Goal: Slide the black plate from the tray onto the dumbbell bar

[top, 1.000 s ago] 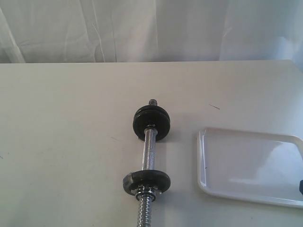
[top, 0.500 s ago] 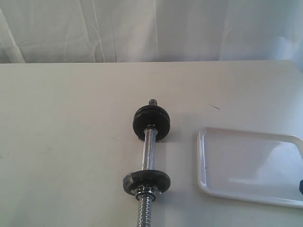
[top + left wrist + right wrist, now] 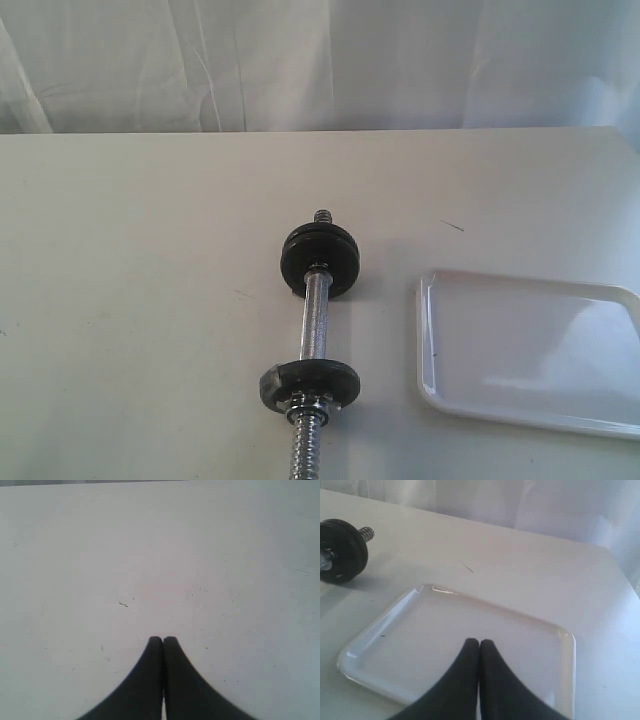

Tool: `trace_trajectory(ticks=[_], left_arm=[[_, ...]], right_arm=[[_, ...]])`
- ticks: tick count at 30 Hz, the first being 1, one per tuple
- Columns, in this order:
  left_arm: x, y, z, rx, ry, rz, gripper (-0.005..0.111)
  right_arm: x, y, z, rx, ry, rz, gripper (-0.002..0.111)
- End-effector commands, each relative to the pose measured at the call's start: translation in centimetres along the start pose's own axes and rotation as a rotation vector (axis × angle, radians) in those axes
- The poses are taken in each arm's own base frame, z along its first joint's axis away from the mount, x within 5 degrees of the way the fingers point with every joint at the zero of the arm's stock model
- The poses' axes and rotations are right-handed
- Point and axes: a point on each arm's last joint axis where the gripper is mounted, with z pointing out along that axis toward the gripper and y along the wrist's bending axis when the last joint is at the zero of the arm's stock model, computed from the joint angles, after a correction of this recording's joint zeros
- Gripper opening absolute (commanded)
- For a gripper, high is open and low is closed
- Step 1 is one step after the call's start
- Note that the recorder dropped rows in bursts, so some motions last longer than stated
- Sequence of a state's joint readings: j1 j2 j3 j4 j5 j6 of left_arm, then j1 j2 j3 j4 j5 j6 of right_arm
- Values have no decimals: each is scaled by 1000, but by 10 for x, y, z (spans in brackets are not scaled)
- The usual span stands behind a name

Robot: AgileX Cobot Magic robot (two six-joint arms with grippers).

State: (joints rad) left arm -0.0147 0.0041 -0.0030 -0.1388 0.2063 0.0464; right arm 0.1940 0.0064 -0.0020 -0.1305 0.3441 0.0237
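Observation:
The dumbbell bar lies on the table in the exterior view, running front to back. A thick stack of black plates sits on its far end and a single black plate near the front. The white tray to its right holds nothing. In the right wrist view my right gripper hovers shut over the tray, with the far plates off to one side. My left gripper is shut over bare table. Neither gripper shows in the exterior view.
A white curtain hangs behind the table's far edge. The table surface is pale with a few small dark marks. The threaded front end of the bar runs out of the frame's bottom.
A dark bit of the right gripper at the exterior view's right edge, beside the tray, has gone out of frame. Bar, plates and tray have not moved.

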Motion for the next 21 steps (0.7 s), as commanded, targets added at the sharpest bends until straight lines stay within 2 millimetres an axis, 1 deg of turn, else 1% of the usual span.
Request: trace_trajectory(ticks=[1,10,21], left_arm=[[1,0,0,1,3,-3,0],[1,0,0,1,3,-3,0],[1,0,0,1,3,-3,0]], right_arm=[[0,-1,0,21,-11,7,0],[0,-5,-1,92,-3,21,0],[0,-5,-1,94,-3,22,0]])
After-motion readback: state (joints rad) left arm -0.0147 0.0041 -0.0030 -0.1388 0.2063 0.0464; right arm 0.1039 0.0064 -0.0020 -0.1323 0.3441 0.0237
